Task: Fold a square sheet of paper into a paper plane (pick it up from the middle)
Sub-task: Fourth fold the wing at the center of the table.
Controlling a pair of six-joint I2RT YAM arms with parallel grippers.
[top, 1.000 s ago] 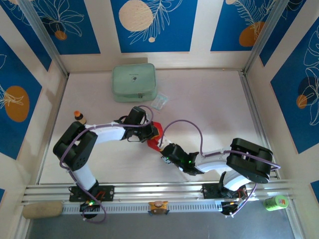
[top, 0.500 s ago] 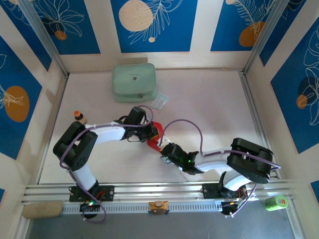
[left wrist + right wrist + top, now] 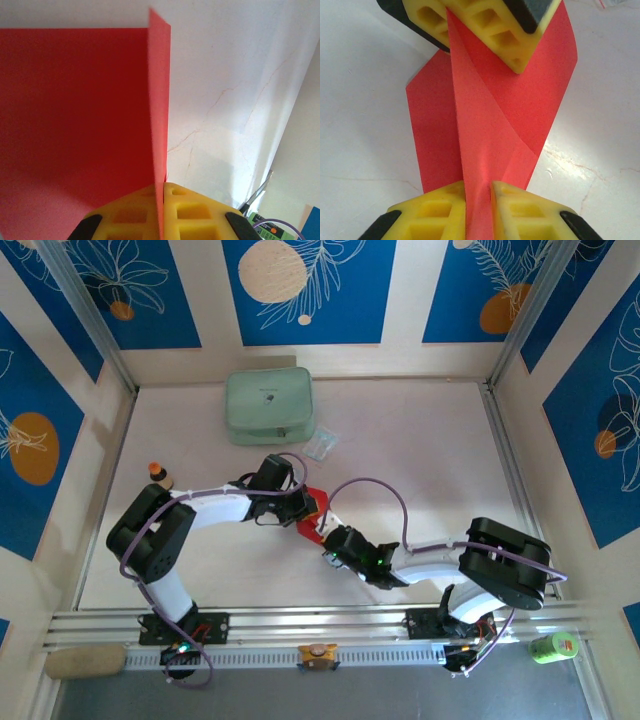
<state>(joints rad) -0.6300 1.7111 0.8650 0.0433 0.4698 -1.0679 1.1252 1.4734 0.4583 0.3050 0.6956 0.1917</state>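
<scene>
The square sheet of paper (image 3: 311, 517) is bright red, creased, and lies mid-table between both arms. My left gripper (image 3: 306, 502) is shut on an upright flap of the sheet (image 3: 75, 110); its yellow fingers (image 3: 195, 210) press together with the thin edge between them. From the near side, my right gripper (image 3: 326, 540) is part open around a raised ridge of the sheet (image 3: 485, 130), which runs on to the left gripper's fingers (image 3: 492, 27) at the top of the right wrist view. My right gripper (image 3: 479, 202) has paper against both pads. The paper plane is out of view.
A pale green pouch (image 3: 268, 406) sits at the back of the white table (image 3: 430, 460), with a small clear packet (image 3: 322, 444) beside it. A small orange-topped object (image 3: 157, 474) stands by the left arm. Walls enclose the table on three sides.
The right gripper's jaws have narrowed onto the paper ridge and its arm has shifted slightly. The left gripper has stayed shut on the flap.
</scene>
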